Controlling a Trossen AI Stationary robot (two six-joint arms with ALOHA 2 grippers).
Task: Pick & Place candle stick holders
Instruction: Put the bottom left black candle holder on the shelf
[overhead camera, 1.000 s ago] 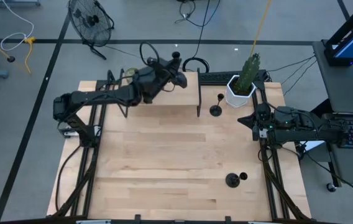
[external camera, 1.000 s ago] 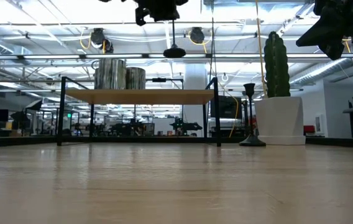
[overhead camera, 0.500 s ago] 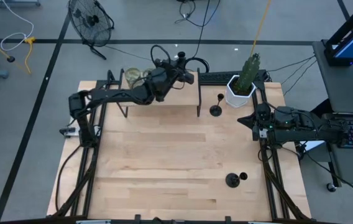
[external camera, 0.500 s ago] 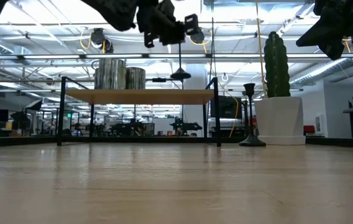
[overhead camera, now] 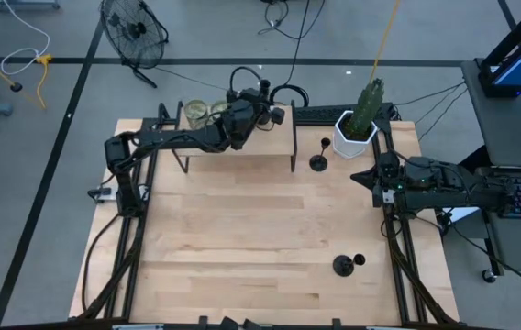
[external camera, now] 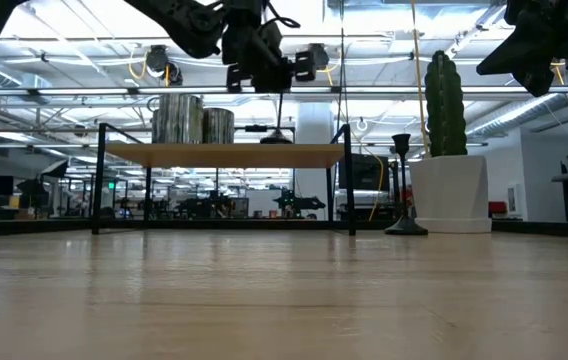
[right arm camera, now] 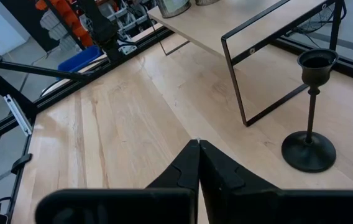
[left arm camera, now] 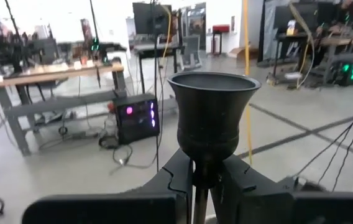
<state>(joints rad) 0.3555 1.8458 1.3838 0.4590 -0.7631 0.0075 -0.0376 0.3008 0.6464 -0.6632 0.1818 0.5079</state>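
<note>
The holder (left arm camera: 212, 121) looks rigid, light and top-narrow, so the thin stem below the cup is the natural grip; the left tool (left arm camera: 201, 186) pinches it there, upright over the shelf (overhead camera: 242, 137). The right tool (right arm camera: 198, 163), pressed together, waits at the surface (overhead camera: 260, 247) edge.

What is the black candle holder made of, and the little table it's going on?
The candle holder in the left gripper looks like metal with a dull black finish, from its smooth, softly lit cup. The raised shelf looks like pale wood, plain and light-coloured, on thin black legs, probably metal.
</note>
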